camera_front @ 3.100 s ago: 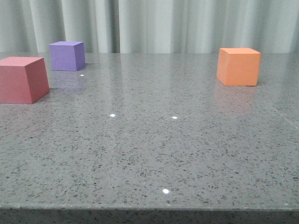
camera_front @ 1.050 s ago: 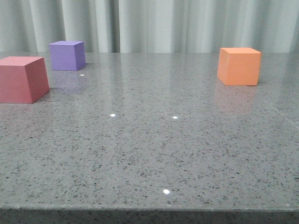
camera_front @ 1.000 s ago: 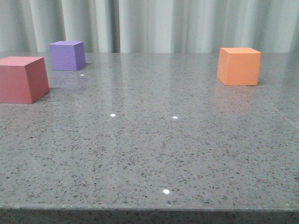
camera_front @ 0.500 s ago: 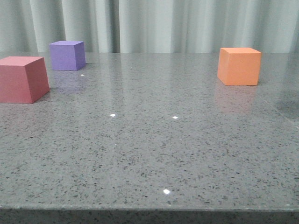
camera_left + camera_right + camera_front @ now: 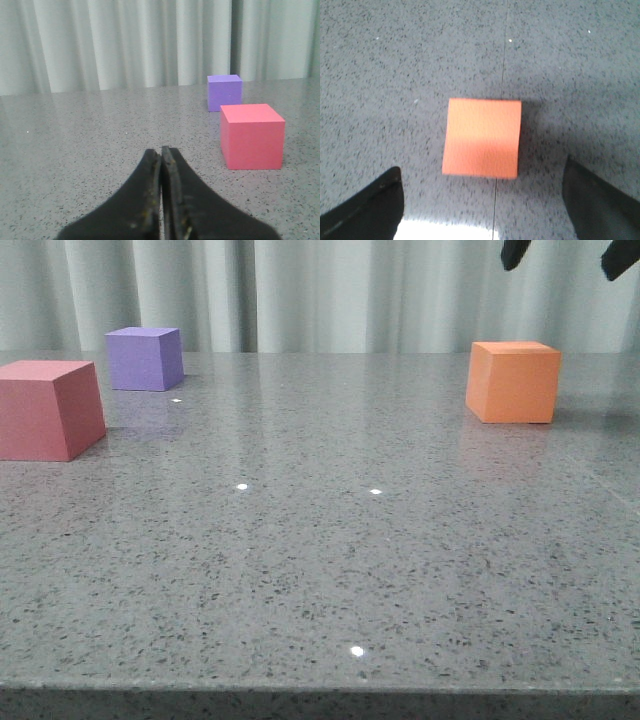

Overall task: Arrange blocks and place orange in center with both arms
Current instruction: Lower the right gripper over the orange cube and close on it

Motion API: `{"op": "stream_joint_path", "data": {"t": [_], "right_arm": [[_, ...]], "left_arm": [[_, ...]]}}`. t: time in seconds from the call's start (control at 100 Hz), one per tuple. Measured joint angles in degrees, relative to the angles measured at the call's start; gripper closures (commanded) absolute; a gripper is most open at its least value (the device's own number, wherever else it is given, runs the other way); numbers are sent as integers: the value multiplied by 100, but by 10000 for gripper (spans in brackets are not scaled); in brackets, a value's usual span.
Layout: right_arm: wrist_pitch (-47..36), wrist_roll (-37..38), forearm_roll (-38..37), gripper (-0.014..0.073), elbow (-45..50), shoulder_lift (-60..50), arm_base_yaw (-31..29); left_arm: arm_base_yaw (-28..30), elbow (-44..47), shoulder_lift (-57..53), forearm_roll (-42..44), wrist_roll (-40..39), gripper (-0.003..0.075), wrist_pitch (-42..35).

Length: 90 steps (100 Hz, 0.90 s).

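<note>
The orange cube [image 5: 512,381] sits at the far right of the grey table; it also shows from above in the right wrist view [image 5: 482,137]. My right gripper [image 5: 565,256] hangs open above it, its black fingertips [image 5: 515,252] at the top edge of the front view; in the right wrist view the gripper [image 5: 482,200] is spread wide with the cube ahead of it, untouched. The red-pink cube [image 5: 48,408] stands at the left, the purple cube [image 5: 144,358] behind it. My left gripper [image 5: 161,152] is shut and empty, short of the red-pink cube [image 5: 252,136] and purple cube [image 5: 224,92].
The speckled grey table [image 5: 320,560] has a thin seam line [image 5: 501,70] running under the orange cube. A pale curtain [image 5: 320,290] hangs behind the table. The table's front edge [image 5: 320,685] is near the camera.
My right gripper's fingertips have come into the front view at the top right, above the orange cube. The three cubes have not moved.
</note>
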Motion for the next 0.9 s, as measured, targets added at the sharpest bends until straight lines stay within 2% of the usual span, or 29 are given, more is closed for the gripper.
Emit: {"op": "stream_joint_path", "data": {"t": [0.24,0.82,0.9], "right_arm": [[-55,0,-93,-40,-417,605,0],[-142,0,-96,-40,-442,1276,0],[-142,0,-105,-14,-442,1372,0]], "left_arm": [[0,0,0,0,0,741,0],[0,0,0,0,0,741,0],[0,0,0,0,0,741,0]]}}
